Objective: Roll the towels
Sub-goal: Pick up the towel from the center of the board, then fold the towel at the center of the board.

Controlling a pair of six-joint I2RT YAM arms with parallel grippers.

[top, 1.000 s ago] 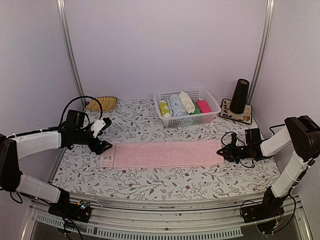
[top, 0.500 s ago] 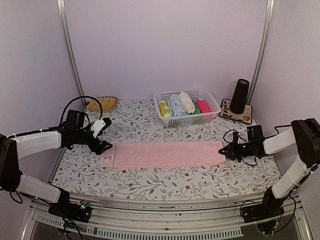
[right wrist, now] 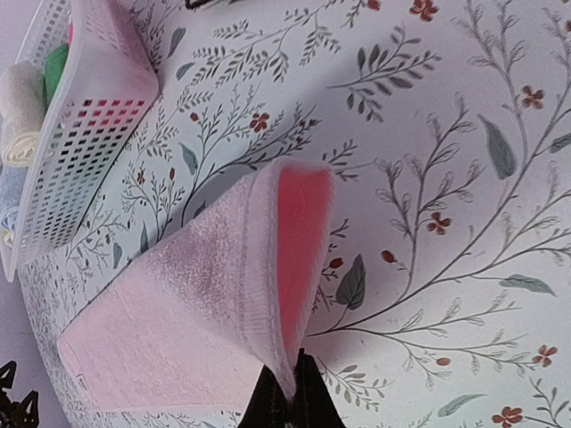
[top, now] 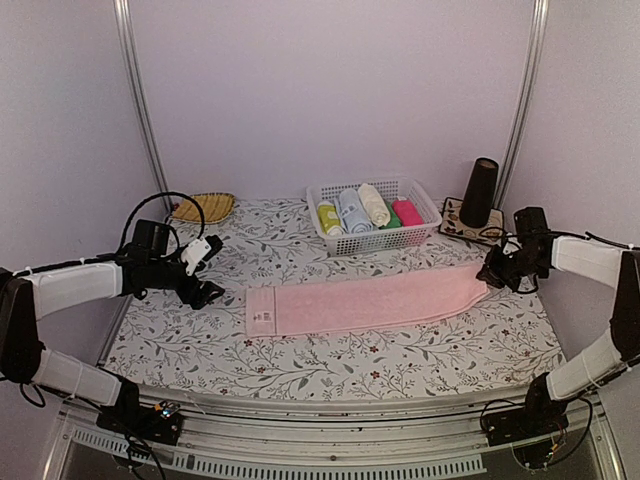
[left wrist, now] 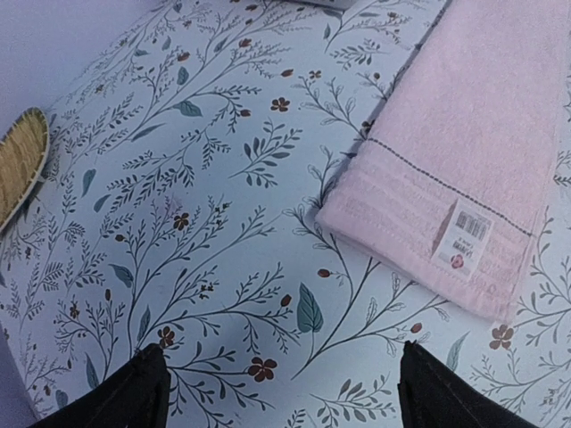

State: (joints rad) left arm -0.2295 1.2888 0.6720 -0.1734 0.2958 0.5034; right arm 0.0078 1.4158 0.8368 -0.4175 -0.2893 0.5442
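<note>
Spanning view: floral-print counter (top: 330,375). Pale pink towel (top: 370,303) lies across counter's middle as long flat strip, slightly slanted. White label and stitched band at its left end; right end raised off counter, curled over. White perforated basket (top: 380,241) behind towel, apart from it, holds five towel rolls (top: 351,211) side by side: yellow-green, light blue, cream roll (top: 374,204), green, magenta. Right fingers (right wrist: 285,406) pressed together, pinching towel's right edge. Left fingers (left wrist: 134,397) spread wide, empty, above counter left of label end.
</note>
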